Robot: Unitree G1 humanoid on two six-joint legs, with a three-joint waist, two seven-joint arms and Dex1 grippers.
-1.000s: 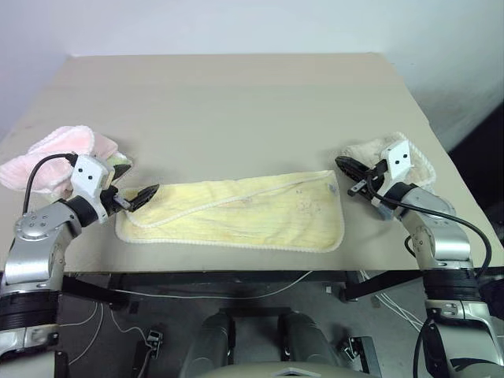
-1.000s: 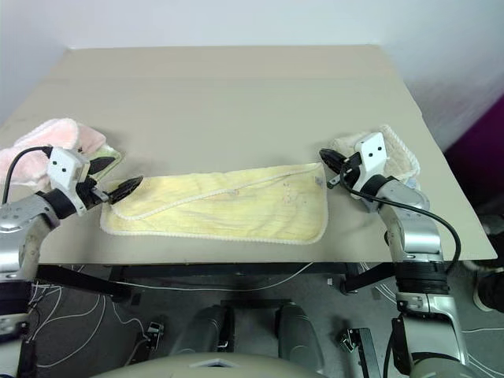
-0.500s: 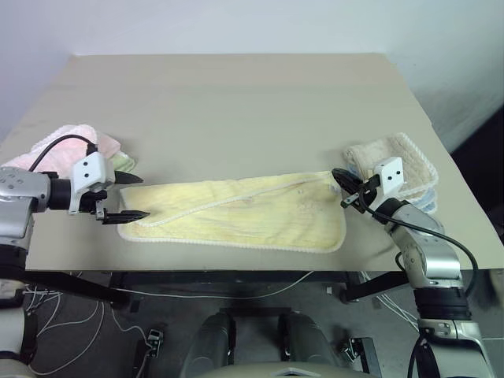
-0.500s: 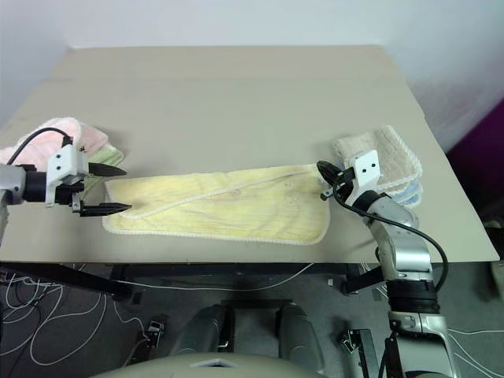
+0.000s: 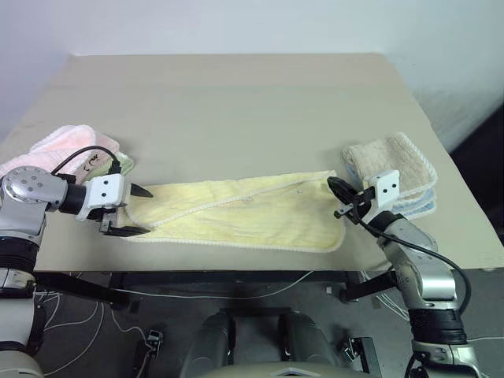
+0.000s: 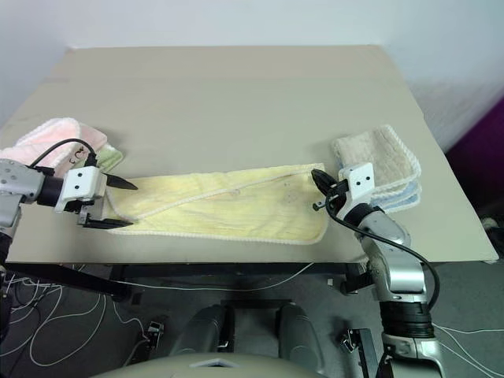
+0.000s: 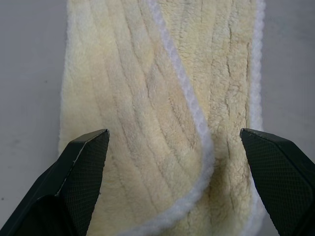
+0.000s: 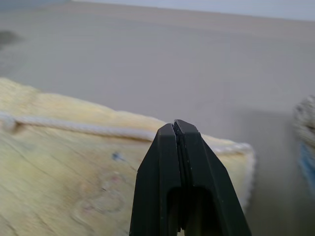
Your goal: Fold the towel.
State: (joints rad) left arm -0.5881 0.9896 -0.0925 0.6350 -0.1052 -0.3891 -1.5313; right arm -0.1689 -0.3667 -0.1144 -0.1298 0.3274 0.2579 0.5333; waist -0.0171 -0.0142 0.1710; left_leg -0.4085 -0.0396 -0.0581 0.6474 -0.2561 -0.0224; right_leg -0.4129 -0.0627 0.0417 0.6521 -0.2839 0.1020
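We see two arms of silvery grey metal with rounded joint housings and black bands between the segments. Each wrist carries a small white boxy block with dark screw dots. A black cable loops over each forearm. The left gripper [image 5: 134, 211] has two black tapered fingers [image 7: 81, 162] with a fine cross-hatched texture; the right gripper [image 5: 336, 189] is likewise black and pointed.

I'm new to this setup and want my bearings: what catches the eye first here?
A long pale yellow towel lies folded lengthwise along the near edge of the table. The left gripper stands open at its left end, and the right gripper is shut at its right end.
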